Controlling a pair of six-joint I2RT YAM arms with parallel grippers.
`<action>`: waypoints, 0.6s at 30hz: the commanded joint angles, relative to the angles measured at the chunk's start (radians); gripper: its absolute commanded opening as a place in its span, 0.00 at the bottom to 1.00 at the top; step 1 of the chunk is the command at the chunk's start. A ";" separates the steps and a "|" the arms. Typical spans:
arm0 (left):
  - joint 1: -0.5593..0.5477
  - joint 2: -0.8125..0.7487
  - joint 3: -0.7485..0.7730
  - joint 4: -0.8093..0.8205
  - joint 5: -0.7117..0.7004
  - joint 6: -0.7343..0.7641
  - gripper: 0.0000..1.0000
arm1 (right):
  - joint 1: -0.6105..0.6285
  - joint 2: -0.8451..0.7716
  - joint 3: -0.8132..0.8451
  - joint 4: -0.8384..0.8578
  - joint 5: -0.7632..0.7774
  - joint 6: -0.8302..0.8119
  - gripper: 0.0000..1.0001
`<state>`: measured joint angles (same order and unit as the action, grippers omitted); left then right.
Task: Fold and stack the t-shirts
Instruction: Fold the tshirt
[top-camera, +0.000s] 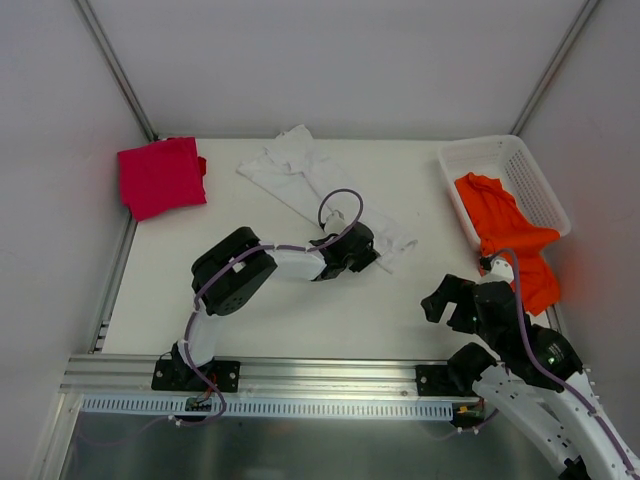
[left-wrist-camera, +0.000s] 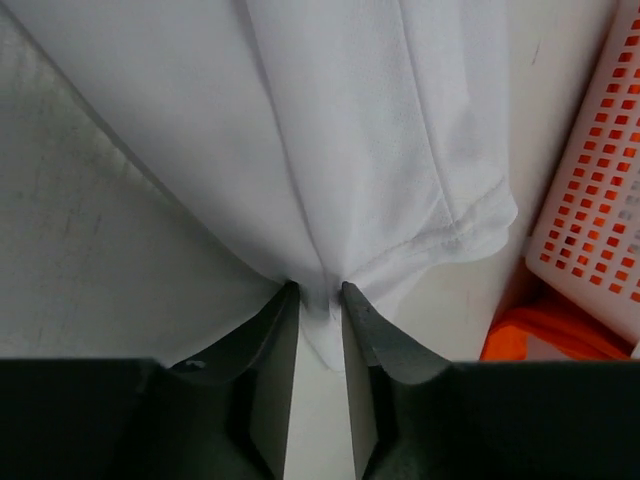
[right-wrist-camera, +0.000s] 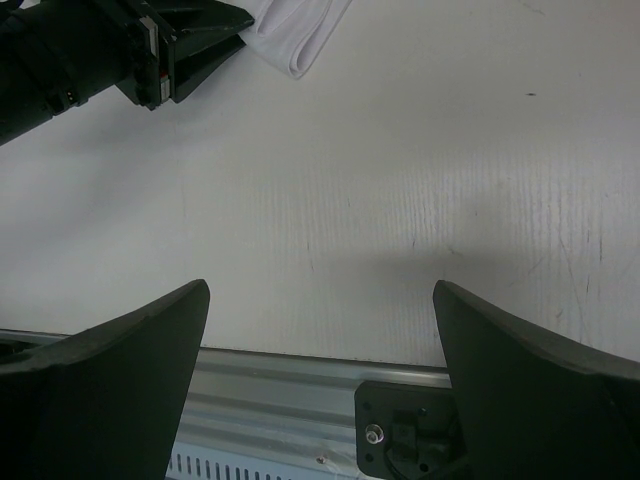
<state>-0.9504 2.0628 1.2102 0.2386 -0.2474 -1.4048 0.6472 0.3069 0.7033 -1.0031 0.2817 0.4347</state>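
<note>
The white t-shirt (top-camera: 310, 180) lies in a long diagonal strip across the table's back middle. My left gripper (top-camera: 372, 255) is shut on its near right edge; in the left wrist view the white t-shirt (left-wrist-camera: 350, 150) is pinched between the fingertips of the left gripper (left-wrist-camera: 320, 292). The magenta-red t-shirt (top-camera: 160, 176) lies folded at the back left. The orange t-shirt (top-camera: 505, 235) hangs out of the white basket (top-camera: 535, 180) at the right. My right gripper (top-camera: 448, 298) is open and empty over bare table at the near right, also in its wrist view (right-wrist-camera: 320, 300).
The metal rail (top-camera: 300, 375) runs along the table's near edge. The basket (left-wrist-camera: 600, 220) and orange cloth (left-wrist-camera: 540, 335) show right of the left gripper. The left arm (right-wrist-camera: 90, 50) shows at the top left of the right wrist view.
</note>
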 joint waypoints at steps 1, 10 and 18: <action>-0.011 0.007 0.006 -0.077 -0.042 -0.002 0.23 | 0.008 0.006 0.032 -0.019 0.016 0.010 0.99; -0.011 -0.033 -0.012 -0.124 -0.073 0.032 0.08 | 0.006 0.003 0.028 -0.011 0.024 0.006 0.99; -0.008 -0.284 -0.220 -0.219 -0.136 0.177 0.04 | 0.006 0.046 0.006 0.027 -0.012 0.006 1.00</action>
<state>-0.9558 1.9221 1.0790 0.1196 -0.3130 -1.3148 0.6472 0.3229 0.7033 -1.0000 0.2821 0.4343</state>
